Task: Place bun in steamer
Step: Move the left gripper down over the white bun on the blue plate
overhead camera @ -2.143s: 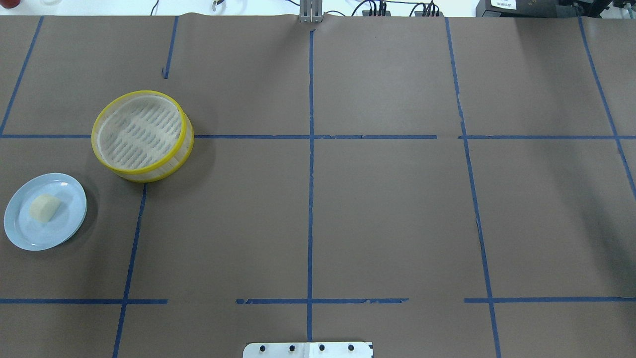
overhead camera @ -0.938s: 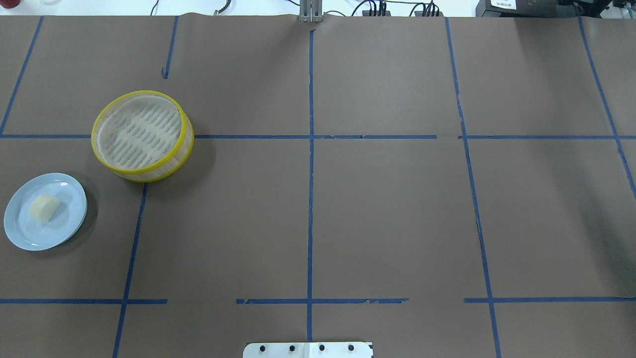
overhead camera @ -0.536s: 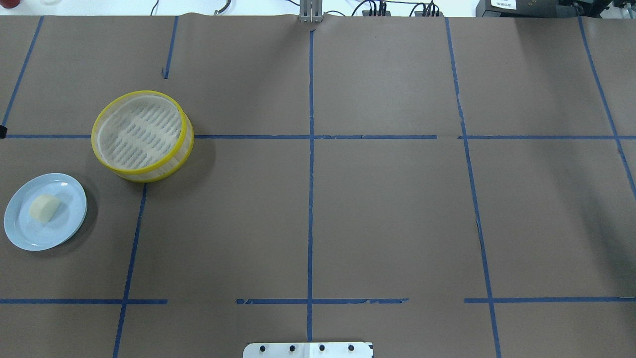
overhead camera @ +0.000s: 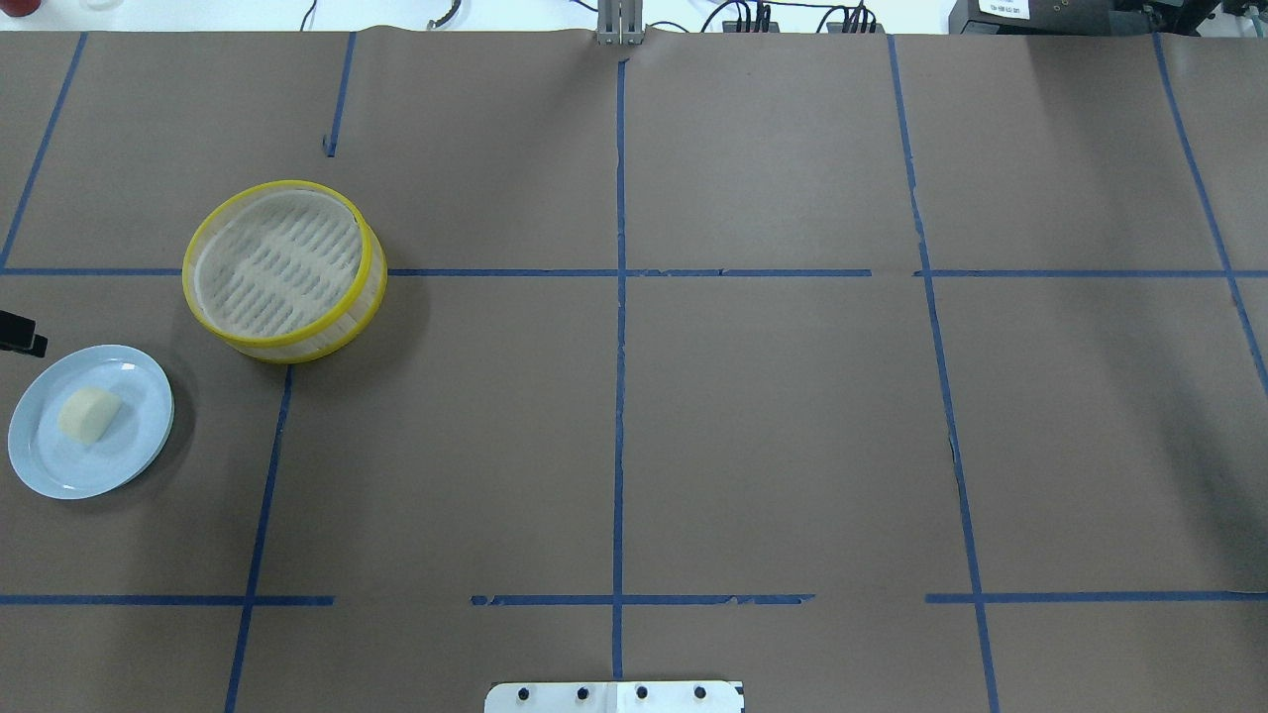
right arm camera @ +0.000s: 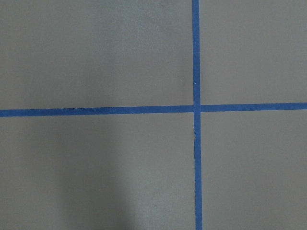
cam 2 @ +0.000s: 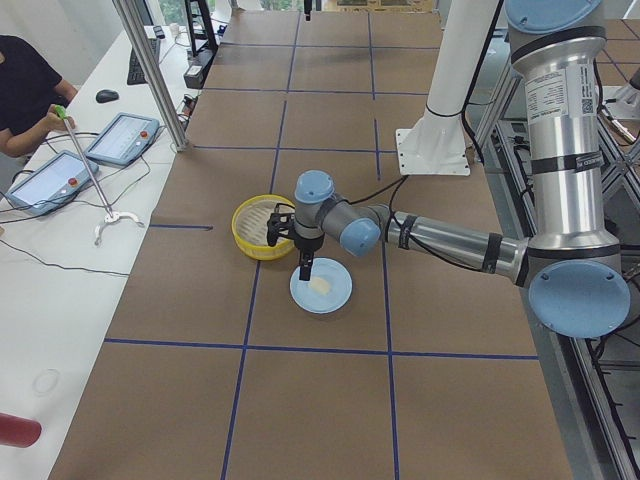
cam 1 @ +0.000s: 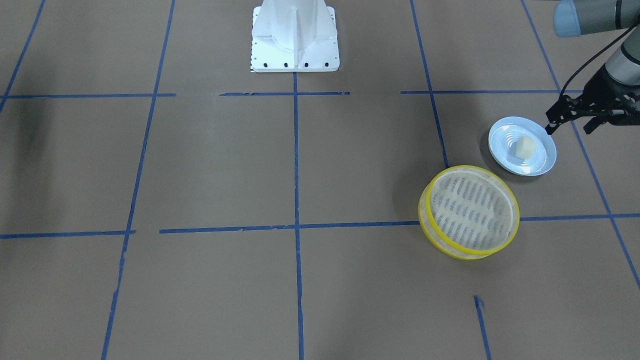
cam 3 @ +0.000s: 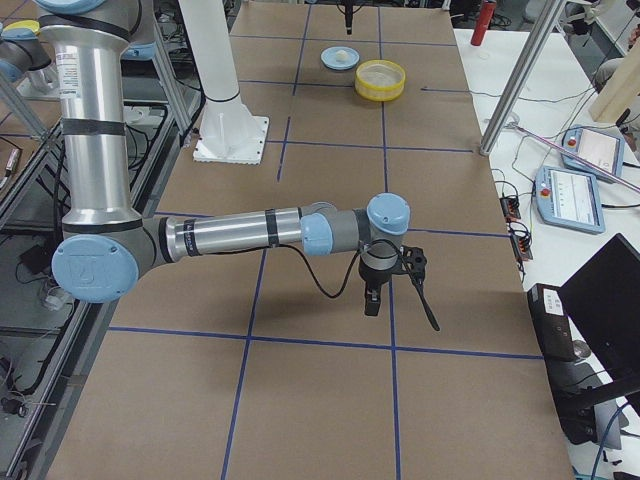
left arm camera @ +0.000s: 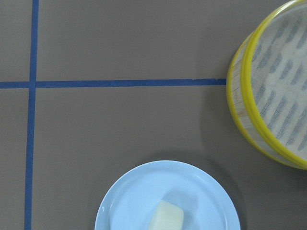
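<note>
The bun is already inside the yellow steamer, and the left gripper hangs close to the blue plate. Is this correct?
Not quite. The overhead view shows the bun lying on the plate, not inside the steamer, which is empty. The left gripper does hang close to the plate, as the front-facing view shows.

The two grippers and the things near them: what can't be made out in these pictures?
The right gripper: seen whole only in the exterior right view, small; open or shut cannot be told.
The left gripper: the overhead view's left edge cuts off all but one fingertip.
The bun and plate: the left wrist view's bottom edge cuts both off.
The steamer: that view's right edge cuts it off.
</note>
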Tool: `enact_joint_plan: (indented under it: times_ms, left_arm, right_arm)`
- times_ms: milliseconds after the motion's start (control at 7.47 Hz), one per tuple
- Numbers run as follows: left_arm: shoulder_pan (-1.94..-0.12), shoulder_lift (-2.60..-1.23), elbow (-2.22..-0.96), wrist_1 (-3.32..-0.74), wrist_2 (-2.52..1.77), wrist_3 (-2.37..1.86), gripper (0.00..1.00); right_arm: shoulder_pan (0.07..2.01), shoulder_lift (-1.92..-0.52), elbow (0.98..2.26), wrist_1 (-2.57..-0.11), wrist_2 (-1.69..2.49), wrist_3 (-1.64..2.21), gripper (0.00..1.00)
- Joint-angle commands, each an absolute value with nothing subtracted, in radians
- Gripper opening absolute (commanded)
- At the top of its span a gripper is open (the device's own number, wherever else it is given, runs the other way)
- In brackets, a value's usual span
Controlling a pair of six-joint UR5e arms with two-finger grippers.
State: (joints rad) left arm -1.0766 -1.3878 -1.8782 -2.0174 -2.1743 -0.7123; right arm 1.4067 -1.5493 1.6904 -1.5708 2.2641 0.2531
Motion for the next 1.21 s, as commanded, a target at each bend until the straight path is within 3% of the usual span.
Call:
enact_joint_plan:
  times_ms: [0,402,1071]
  left_arm:
    - [-1.016,-1.367,-1.766,-2.193,-2.157,-0.784,1.0]
    - [-0.896,-1.37,-1.703,-2.329,-2.096,-0.922,1.0]
    - [-0.887,-1.402,-1.663,-2.327,-2.062,-0.914,1.0]
  right_arm:
    - [1.407,-1.549,1.69,-1.571,2.264,0.253,1.0]
    - [1.407,-1.549,1.69,-1.571,2.264,0.253,1.0]
    - [1.407,-1.549,1.69,-1.571,2.264,0.253,1.0]
